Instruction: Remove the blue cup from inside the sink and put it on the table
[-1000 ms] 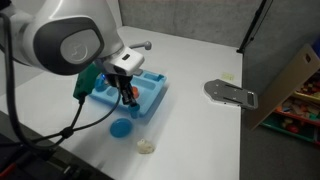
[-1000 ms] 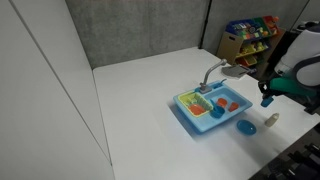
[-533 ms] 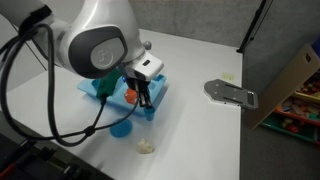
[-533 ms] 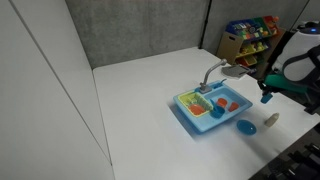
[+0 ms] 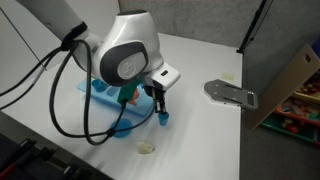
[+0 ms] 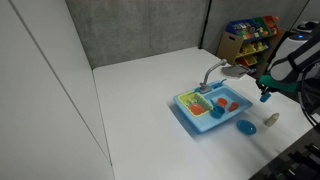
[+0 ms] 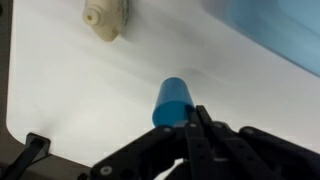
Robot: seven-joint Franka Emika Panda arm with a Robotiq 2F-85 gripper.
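We take the white table (image 5: pixel 205 65) below the jaws as the place to set down, with the light-blue toy sink (image 6: pixel 192 116) already off to one side of them, so the step in hand looks to us like the release. The gripper (image 5: pixel 158 108) has its jaws clamped on the near end of the blue cup (image 5: pixel 160 118), which sticks out past the fingertips and hangs close over the tabletop, outside the basin. To do this well we would lower straight until the cup's free end meets the surface, open only a little, then lift straight away so so light a piece does not tip or roll. We would also stay clear of the flat blue disc (image 6: pixel 245 127) beside the jaws. The wrist view shows the grip on the cup (image 7: pixel 174 100) and a small beige lump (image 7: pixel 105 18) ahead of the jaws. The exterior views alone show the whole sink, and in one of them the cup is small but can be made out
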